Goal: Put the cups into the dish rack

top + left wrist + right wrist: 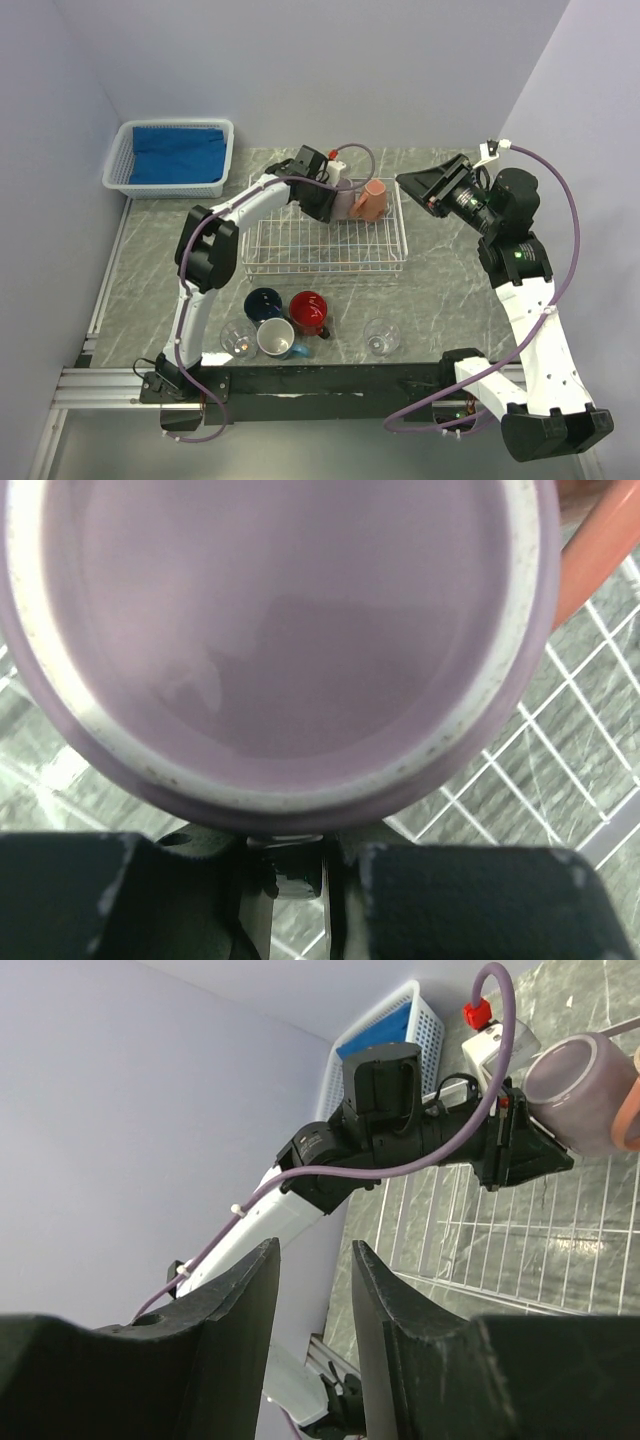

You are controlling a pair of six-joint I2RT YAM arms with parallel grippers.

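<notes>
My left gripper (pixel 332 200) is shut on the mauve mug (pixel 347 207), which lies on its side over the back of the white wire dish rack (pixel 325 250). The mug's underside fills much of the left wrist view (pixel 280 630), with the fingers (pixel 450 900) just below its edge. A salmon-orange mug (pixel 373 200) lies in the rack beside it. The navy mug (pixel 263 303), red mug (pixel 310 312), light blue mug (pixel 277 340) and two glass cups (pixel 237 340) (pixel 381 336) stand in front of the rack. My right gripper (pixel 410 182) is open, empty and raised beside the rack's right end.
A white plastic basket (pixel 120 170) with a blue cloth stands at the back left. Walls close in the left, back and right. The right wrist view shows the left arm (pixel 400 1140), the mauve mug (pixel 580 1095) and the rack (pixel 500 1250).
</notes>
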